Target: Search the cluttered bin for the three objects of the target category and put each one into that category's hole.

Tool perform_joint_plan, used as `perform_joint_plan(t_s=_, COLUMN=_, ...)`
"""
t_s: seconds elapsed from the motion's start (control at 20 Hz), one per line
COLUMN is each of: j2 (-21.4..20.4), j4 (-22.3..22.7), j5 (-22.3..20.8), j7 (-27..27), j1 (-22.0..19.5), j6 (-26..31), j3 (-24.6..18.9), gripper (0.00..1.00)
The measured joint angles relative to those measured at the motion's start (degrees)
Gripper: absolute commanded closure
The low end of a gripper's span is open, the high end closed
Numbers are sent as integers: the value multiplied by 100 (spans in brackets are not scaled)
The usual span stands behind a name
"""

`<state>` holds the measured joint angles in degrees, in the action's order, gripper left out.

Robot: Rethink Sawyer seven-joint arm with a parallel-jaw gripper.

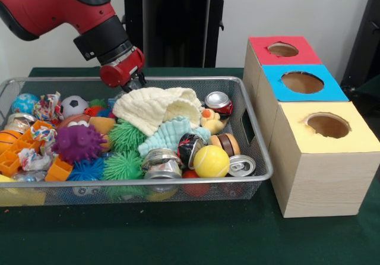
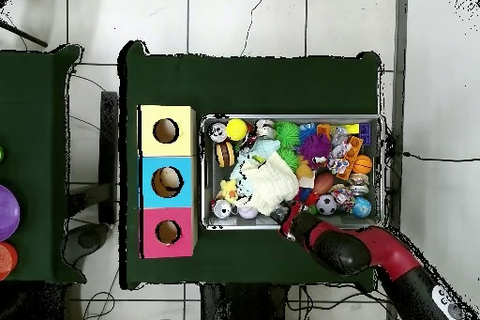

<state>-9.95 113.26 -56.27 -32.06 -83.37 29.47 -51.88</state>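
Tool (image 1: 132,87) is seen low at the far rim of the bin (image 1: 261,158), just behind the cream cloth (image 1: 157,107); whether it is open, closed or gripping cannot be told, as its tip is hidden by the cloth and clutter.

Of the 3 target film pieces, only possible candidates are made out: crinkled clear film (image 1: 32,158) near the orange blocks (image 1: 24,149) at the bin's left end in the front view. The rest is judged to be buried. In the overhead view something pale is seen inside the blue box's hole (image 2: 167,182); what it is cannot be told.

Risks, as judged:
- Cloth could be snagged instead of film, and clutter dragged over the rim onto the tabletop.
- Shiny cans (image 1: 161,163) could be mistaken for film because of the glints.
- Thin film is likely to slip or be pinched together with a neighbouring toy.
- Red hole (image 1: 282,49) and yellow hole (image 1: 328,125) sit just beside the blue hole; a drop could be misplaced.
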Motion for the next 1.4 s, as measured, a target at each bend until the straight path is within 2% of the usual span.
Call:
perform_joint_plan(t_s=0.5, j2=-5, j4=-11, j5=29, j7=0, j1=13, j6=1, j3=10, gripper=100)
perform_joint_plan(t_s=1.4, j2=-374, j4=7, j5=135, j7=0, j1=373, j6=1, j3=150, gripper=100)
